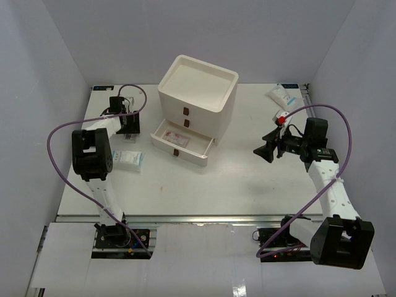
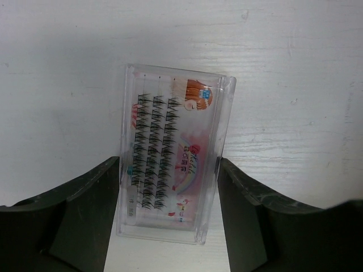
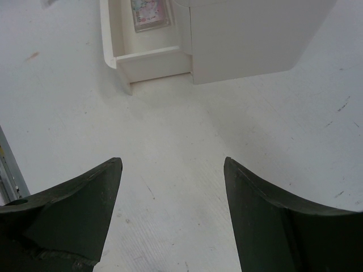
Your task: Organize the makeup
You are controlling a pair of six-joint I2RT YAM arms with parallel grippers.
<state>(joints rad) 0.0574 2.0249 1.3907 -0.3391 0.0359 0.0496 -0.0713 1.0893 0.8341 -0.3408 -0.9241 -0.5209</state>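
Nearest us, a flat white pack (image 1: 130, 159) lies loose on the desk (image 1: 235, 185), not yet sorted. Our right tool (image 3: 173, 164) hangs spread and empty, facing the open drawer (image 3: 153, 62), where 1 pink-printed case (image 3: 150, 14) sits. Farther back, the left tool (image 2: 169, 170) straddles a clear false-eyelash case (image 2: 176, 113), fingers at its long edges, likely for a lift; whether they pinch it we cannot tell
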